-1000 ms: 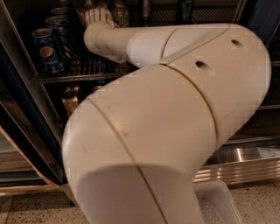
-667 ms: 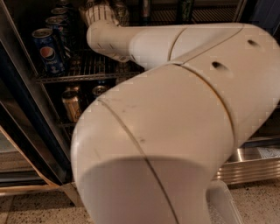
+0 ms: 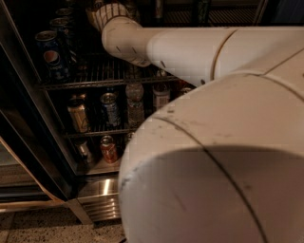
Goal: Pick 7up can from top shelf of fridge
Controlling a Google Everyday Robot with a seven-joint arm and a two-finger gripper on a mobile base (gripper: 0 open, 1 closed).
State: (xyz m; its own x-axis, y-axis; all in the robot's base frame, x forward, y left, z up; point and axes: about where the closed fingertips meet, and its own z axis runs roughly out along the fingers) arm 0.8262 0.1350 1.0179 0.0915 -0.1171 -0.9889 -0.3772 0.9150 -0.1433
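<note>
The fridge (image 3: pixel 33 118) stands open, its dark frame on the left. My cream arm (image 3: pixel 199 47) reaches into it over the top shelf (image 3: pixel 90 81), a chrome wire rack. My gripper (image 3: pixel 103 11) is at the top edge of the camera view, above the back of that shelf, and only its ribbed base shows. No 7up can shows: it is hidden behind my arm or out of view. Blue Pepsi cans (image 3: pixel 51 56) stand at the shelf's left end, apart from the gripper.
On the shelf below stand a gold can (image 3: pixel 78 114), a blue can (image 3: pixel 110 109) and a clear bottle (image 3: pixel 135 102). An orange can (image 3: pixel 109 149) sits on the bottom level. The ribbed steel base (image 3: pixel 102 204) runs below. My arm's bulk (image 3: pixel 213 171) blocks the right half.
My arm has drawn back a little in the fridge and its bulk has swung right and down. The lower shelves and their cans now show. The gripper stays near the top of the view.
</note>
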